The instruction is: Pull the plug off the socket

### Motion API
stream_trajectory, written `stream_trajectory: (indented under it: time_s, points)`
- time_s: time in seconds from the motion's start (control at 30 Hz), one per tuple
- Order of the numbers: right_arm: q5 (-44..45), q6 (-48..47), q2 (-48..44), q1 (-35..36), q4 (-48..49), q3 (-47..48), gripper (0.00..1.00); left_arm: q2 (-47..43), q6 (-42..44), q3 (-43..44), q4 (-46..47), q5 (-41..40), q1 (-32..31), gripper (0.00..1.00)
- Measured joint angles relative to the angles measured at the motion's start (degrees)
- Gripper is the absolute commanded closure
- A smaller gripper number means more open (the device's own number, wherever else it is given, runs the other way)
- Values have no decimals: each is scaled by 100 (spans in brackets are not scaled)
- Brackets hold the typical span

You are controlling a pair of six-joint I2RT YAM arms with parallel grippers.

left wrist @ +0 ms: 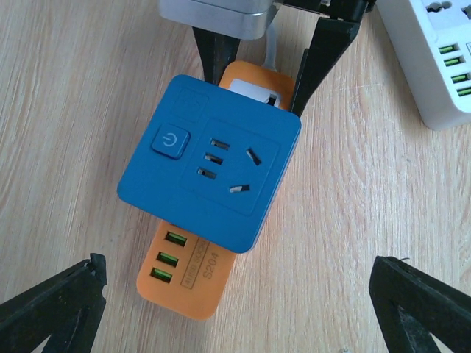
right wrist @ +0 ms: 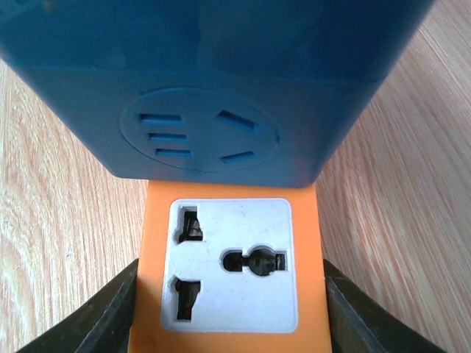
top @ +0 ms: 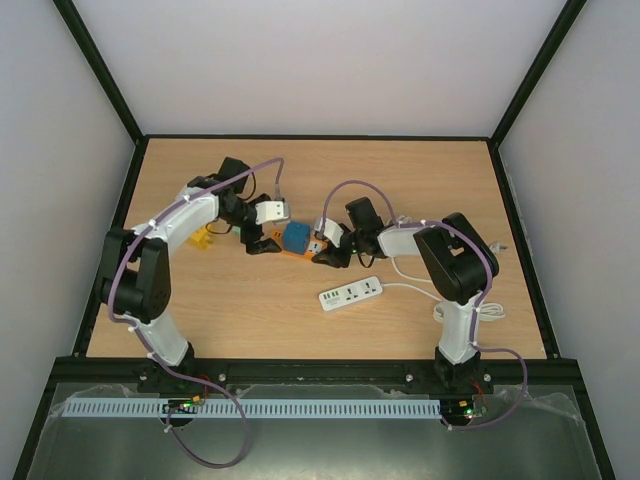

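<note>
Far left on the bench (top: 250, 320), a small yellow thing (top: 203, 238) is tucked in beside the left arm, too small to be made out properly. Next along, the left hand (top: 263, 241) is spread wide with nothing held. In its wrist view its two black fingers (left wrist: 55, 309) are seen down in the bottom corners, well apart and not touching anything.

Between the two hands the plug (top: 297, 236) is found, a chunky blue cube sat roughly mid-bench. It's seated on top of the orange socket strip (left wrist: 184, 276), with its power-button face turned straight up; the prongs can't be seen. A second outlet face on its side is turned toward the right hand's camera. The strip is laid flat, and its long axis is run roughly left to right across the bench, from one hand toward the other. The end with the three green USB ports is pointed at the left hand, and the end with the white universal outlet is pointed at the right hand. The cube is set about mid-strip, so both orange ends are left sticking out.

The right hand (top: 327, 252) is narrowed around the outlet end of the strip, with one finger (right wrist: 88, 323) laid against each orange side and no gap visible in its wrist view. So the strip is what's gripped, not the cube.

Further right and nearer the arm bases, a white power strip (top: 352, 294) is laid at a slant, apart from the orange one.
</note>
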Motion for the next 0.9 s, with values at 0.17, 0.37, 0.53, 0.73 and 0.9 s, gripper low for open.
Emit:
stream_trajectory:
  time_s: [0.17,0.37,0.53,0.73,0.9]
  points:
    - [-2,-138,-11,2,13,-22,75,197,184,144,7,55,-138,0]
    - [-4,-162,-22,0,63,-59,82,485,188,269,223,-24,-417,0]
    - [-4,-179,-31,0,87,-83,85,553,201,269,431,-109,-527,0]
    - [-13,-229,-48,0,107,-114,88,713,310,269,560,-258,-669,0]
    - [-13,-238,-48,2,114,-118,92,833,422,376,531,-260,-688,5]
